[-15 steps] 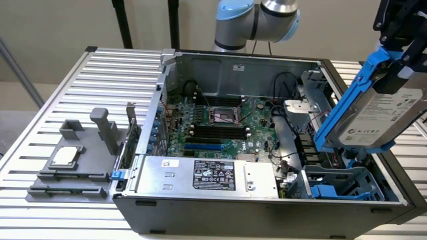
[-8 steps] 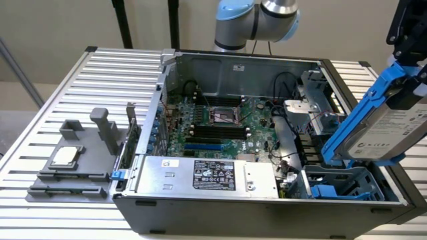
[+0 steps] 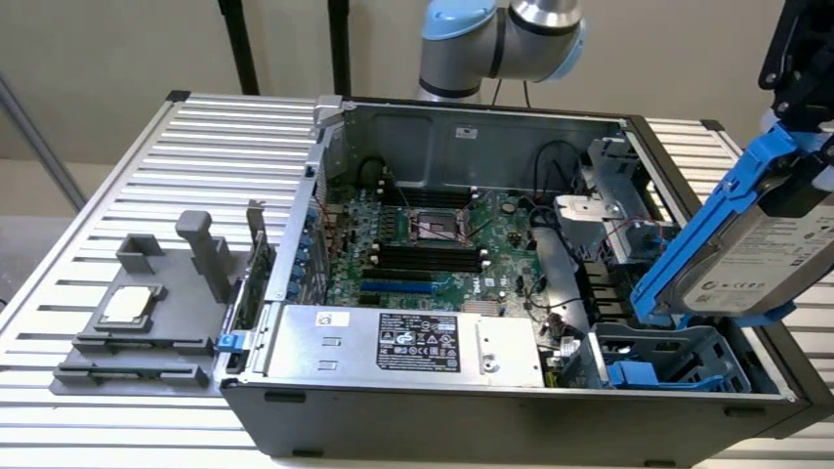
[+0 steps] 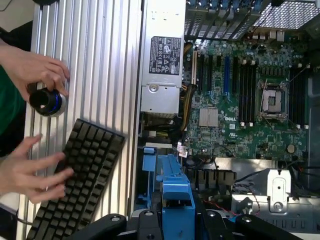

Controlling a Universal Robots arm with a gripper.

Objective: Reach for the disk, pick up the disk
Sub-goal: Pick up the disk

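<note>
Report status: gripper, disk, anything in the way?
Gripper shut on disk, lifted clear above open case. Nothing in the way.

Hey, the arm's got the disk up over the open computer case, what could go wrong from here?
1. The disk hangs tilted in the gripper, held by its blue bracket; if that grip slips, it could drop onto the drive cage or motherboard.
2. Its lower end is close to the case wall and the red cables; a swing might snag them.
3. A person's hands work at a keyboard beside the case, possibly within reach.
</note>
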